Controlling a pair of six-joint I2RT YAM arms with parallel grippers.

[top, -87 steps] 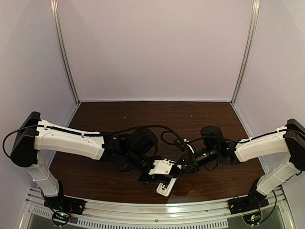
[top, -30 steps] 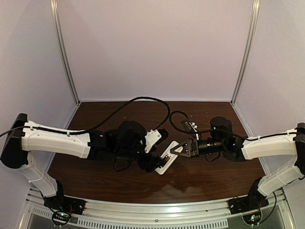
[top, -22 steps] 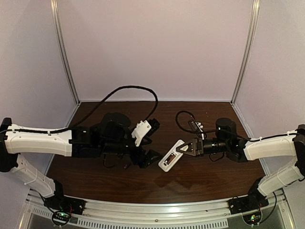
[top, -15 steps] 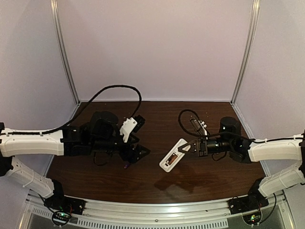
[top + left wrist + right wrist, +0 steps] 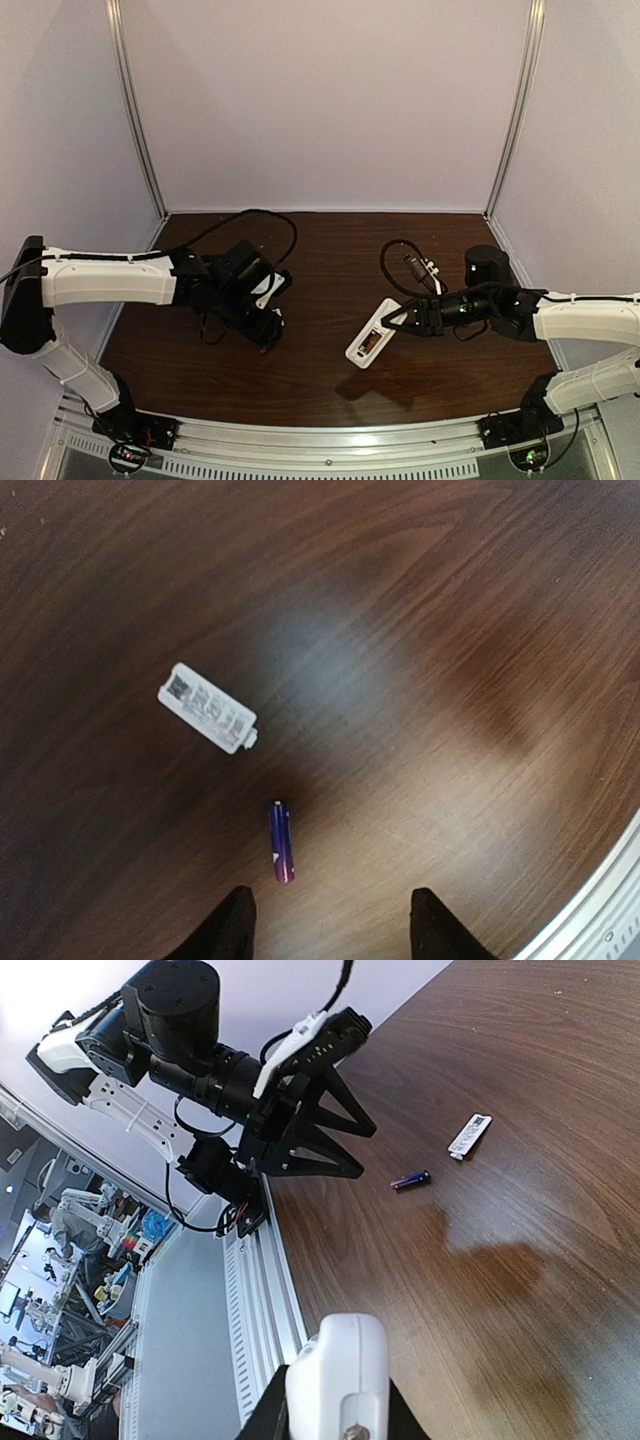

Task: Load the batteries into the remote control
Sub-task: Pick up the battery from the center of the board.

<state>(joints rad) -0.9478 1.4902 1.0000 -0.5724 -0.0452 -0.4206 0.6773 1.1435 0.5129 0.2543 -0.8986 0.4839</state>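
Right gripper (image 5: 396, 319): pinching remote (image 5: 371, 339) aloft by one end. Left gripper (image 5: 335, 932): spread, poised above battery (image 5: 281, 842) on table (image 5: 470, 660), beside cover (image 5: 207, 707). Risk: battery sits off-centre toward one finger; closing may roll it away.

We see two arms of one build: the left arm (image 5: 110, 282) and the right arm (image 5: 590, 320) each carry smooth white shells on the long links and black housings at the joints. A thin black cable (image 5: 250, 211) loops off the left wrist, and another cable (image 5: 400, 242) off the right. The left fingers (image 5: 235, 930) are black; from the right wrist view they read as open triangular struts beneath a white bracket (image 5: 300, 1045). Small coloured lights glow at the left base (image 5: 128, 456).
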